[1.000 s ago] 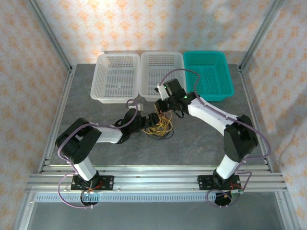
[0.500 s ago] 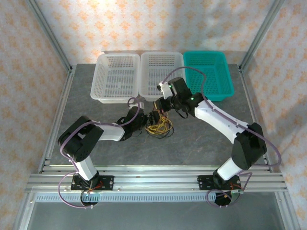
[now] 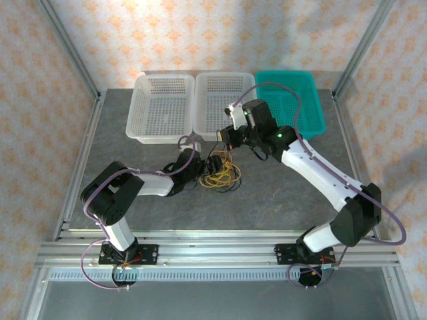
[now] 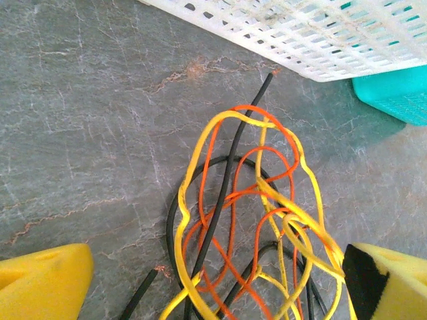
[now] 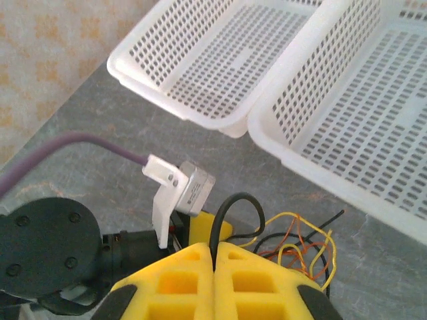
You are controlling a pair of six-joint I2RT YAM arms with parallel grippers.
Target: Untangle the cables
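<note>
Right wrist view shows the right gripper (image 5: 214, 257) with its pads pressed together on a black cable (image 5: 227, 202), pinched, I judge, to draw that strand out of the cables (image 5: 293, 248) heaped at 3 o'clock. In the left wrist view the left gripper (image 4: 220, 280) is spread wide astride the heap on the table (image 4: 80, 100), likely ready to pin it, with the white basket (image 4: 320, 33) at 1 o'clock.

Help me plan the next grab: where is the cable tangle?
The cables lie centrally on the table in the top view, just nearside of the middle white basket.
</note>
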